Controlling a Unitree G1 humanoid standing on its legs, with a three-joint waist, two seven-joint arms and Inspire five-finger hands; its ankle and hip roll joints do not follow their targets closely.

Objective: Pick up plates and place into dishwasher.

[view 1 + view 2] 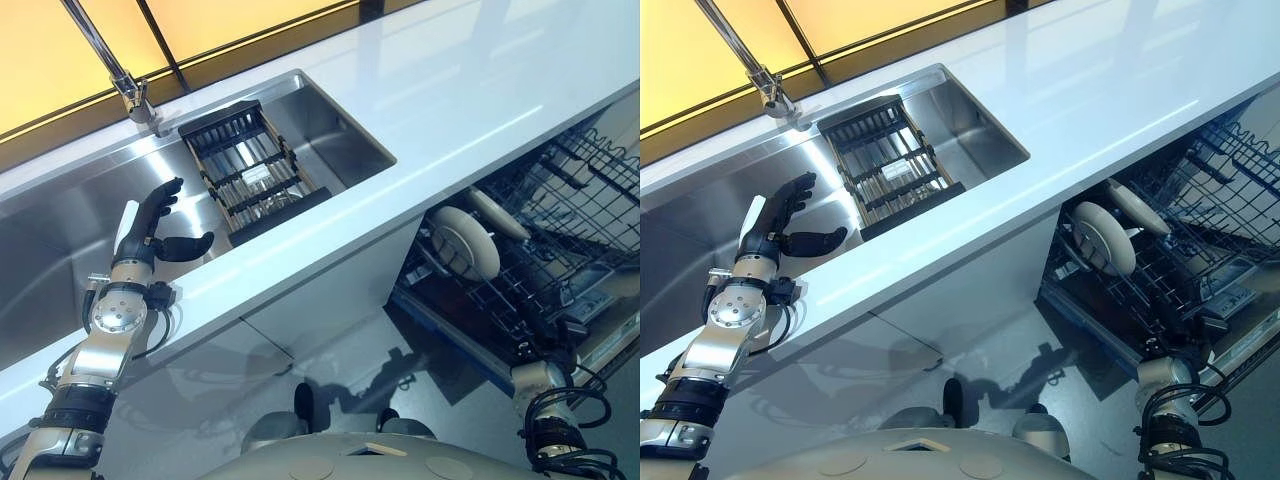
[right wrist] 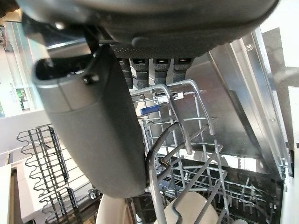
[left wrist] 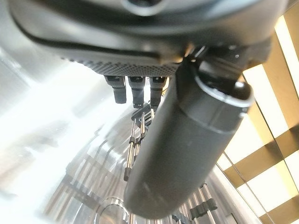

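Observation:
Two cream plates (image 1: 466,243) stand on edge in the lower rack (image 1: 560,230) of the open dishwasher at the right. My right hand (image 2: 93,130) hangs open just above that rack's wires, holding nothing, and a plate's pale rim (image 2: 191,212) shows past its fingers (image 2: 159,65). My left hand (image 1: 152,222) is open over the steel sink (image 1: 60,240), fingers straight and thumb spread, beside a dark dish rack (image 1: 250,170) that sits in the basin. A clear curved rim (image 3: 112,205) lies below the left thumb (image 3: 187,154).
A tall chrome tap (image 1: 130,95) rises behind the sink. The white counter (image 1: 470,90) runs from the sink to above the dishwasher. The glossy floor (image 1: 340,370) lies below the counter's front edge.

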